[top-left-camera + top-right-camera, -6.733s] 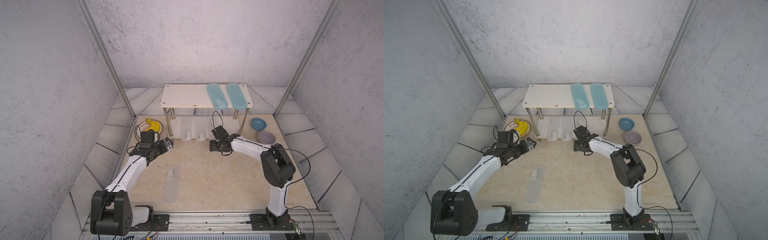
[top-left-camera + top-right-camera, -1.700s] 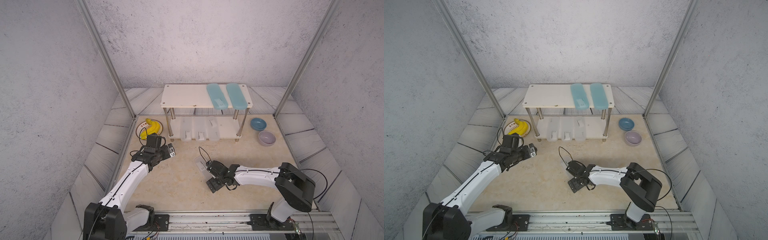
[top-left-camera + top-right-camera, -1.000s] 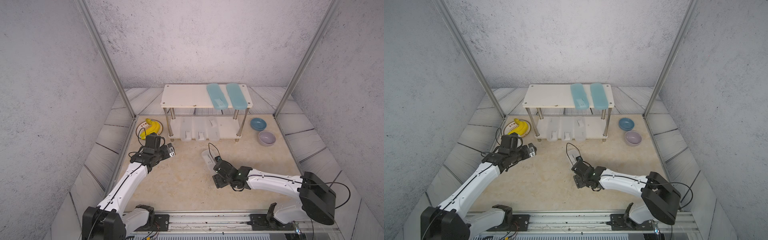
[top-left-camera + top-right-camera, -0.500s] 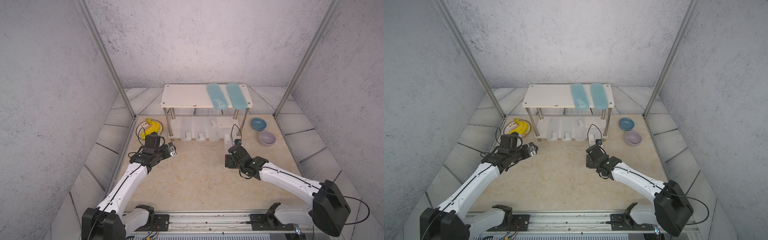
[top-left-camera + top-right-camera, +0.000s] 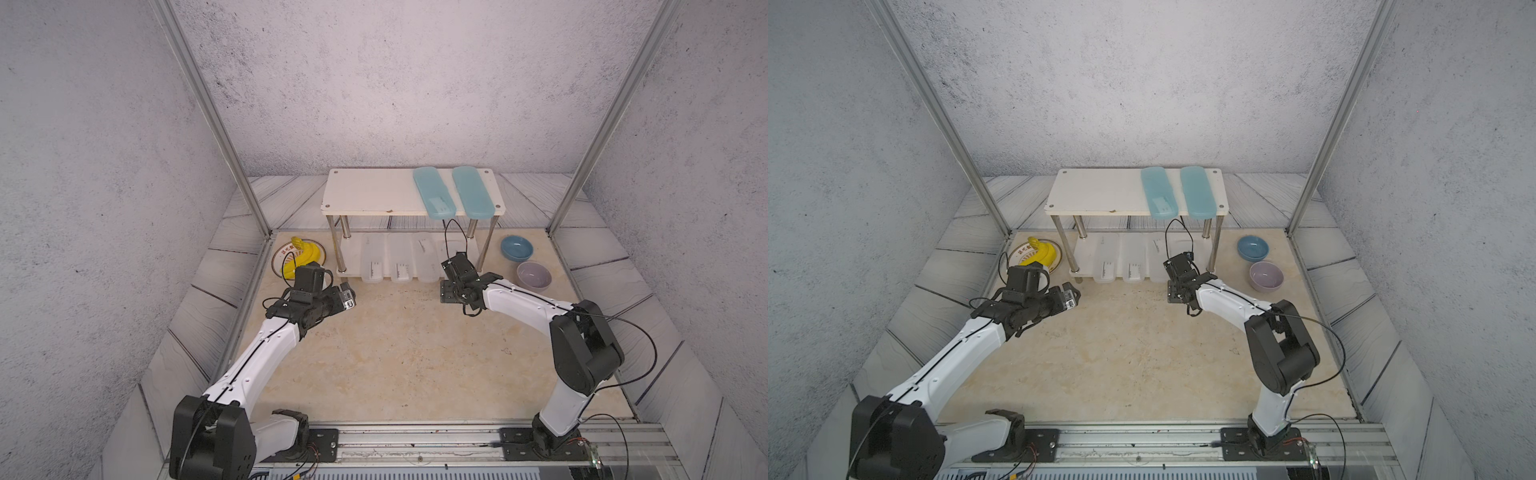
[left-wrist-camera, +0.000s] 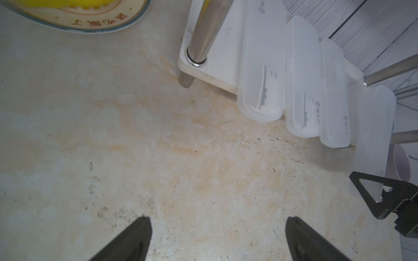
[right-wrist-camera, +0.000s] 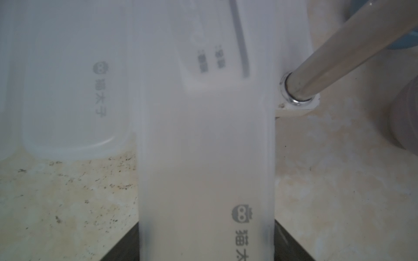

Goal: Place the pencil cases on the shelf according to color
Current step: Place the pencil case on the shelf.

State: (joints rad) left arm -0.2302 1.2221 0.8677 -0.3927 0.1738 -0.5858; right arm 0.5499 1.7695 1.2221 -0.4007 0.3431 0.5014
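**Shelf.** Two-tier white-board shelf on chrome tube legs, upper centre in both top views.

**Top board, right half.** Two translucent teal-blue pencil cases, long, flat and round-ended. They lie side by side, just apart.

**Lower board.** Three frosted clear-white pencil cases in a row. Their near ends overhang the front edge.

**Fourth frosted clear-white case**. Its near end is clamped across its width between the jaws of the right gripper. Its far end reaches over the lower board, between the third case and the right front chrome leg. Whether it rests on the board cannot be told.

**Left gripper**. Jaws spread wide with nothing between them, over the bare beige tabletop. It sits left of centre in both top views, near the shelf's left front leg.

**Sundries.**
- Yellow banana on a round cream plate, left of the shelf.
- Round blue bowl and round lilac bowl, right of the shelf.
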